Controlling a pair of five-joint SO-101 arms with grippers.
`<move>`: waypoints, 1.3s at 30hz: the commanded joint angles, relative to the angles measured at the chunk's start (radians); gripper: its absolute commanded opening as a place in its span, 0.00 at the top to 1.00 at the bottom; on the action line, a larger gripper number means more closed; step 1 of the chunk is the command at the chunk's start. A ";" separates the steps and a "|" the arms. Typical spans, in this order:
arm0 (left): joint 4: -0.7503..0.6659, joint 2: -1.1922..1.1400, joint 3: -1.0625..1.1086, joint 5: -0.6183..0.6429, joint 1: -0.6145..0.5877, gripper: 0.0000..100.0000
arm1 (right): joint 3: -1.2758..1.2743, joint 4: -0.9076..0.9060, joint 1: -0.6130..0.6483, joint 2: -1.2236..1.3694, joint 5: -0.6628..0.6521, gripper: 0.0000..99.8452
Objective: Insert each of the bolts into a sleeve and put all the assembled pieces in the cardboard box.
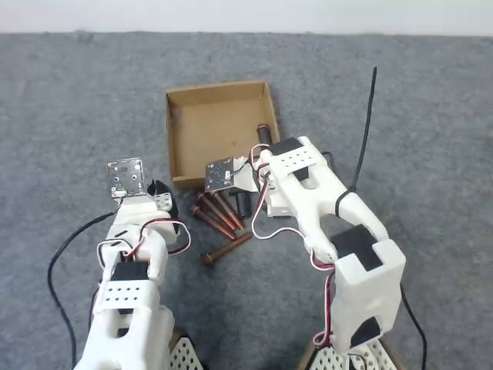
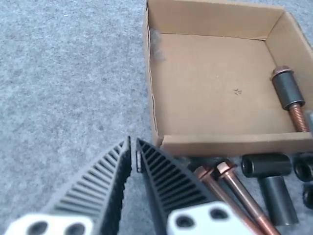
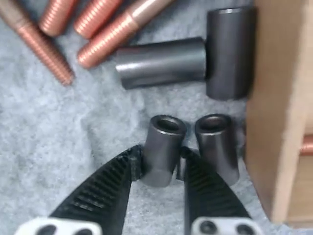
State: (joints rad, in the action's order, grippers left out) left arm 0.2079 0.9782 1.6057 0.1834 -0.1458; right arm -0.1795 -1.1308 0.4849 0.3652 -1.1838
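Grey carpet (image 1: 77, 100) under everything. Right pincer (image 3: 159, 164) is narrow, pads pressed on both sides of a sleeve (image 3: 164, 142) that lies on the carpet right between the tips. Second lying sleeve (image 3: 215, 142) is just beside it, outside the jaws, near the cardboard box (image 3: 274, 98) wall. Two lying sleeves (image 3: 161, 62) touch in a T shape farther out.

In the high view, copper bolts (image 1: 219, 212) lie at 9 o'clock of the right pincer, a lone bolt (image 1: 226, 248) at 7 and the box at 11. Assembled bolt-and-sleeve (image 2: 288, 95) lies in the box by its 3 o'clock wall. Left pincer (image 2: 133, 147) is nearly closed with a thin slit and nothing in it, over carpet. The box is at its 1 o'clock, the bolts at 3.
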 commanded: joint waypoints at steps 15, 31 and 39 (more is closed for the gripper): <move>-0.025 0.029 -0.013 -0.009 0.006 0.99 | -0.009 -0.065 -0.012 -0.200 0.442 0.99; -0.023 0.029 -0.013 -0.009 0.003 0.99 | -0.517 0.131 -0.196 -0.618 0.882 0.99; -0.020 0.035 -0.013 -0.009 -0.002 0.99 | -0.835 0.251 -0.332 -0.888 0.895 0.99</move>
State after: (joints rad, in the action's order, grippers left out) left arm 0.2079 0.9782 1.6057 0.1834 -0.1458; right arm -0.9559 -0.9145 0.2025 -0.3943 -0.2969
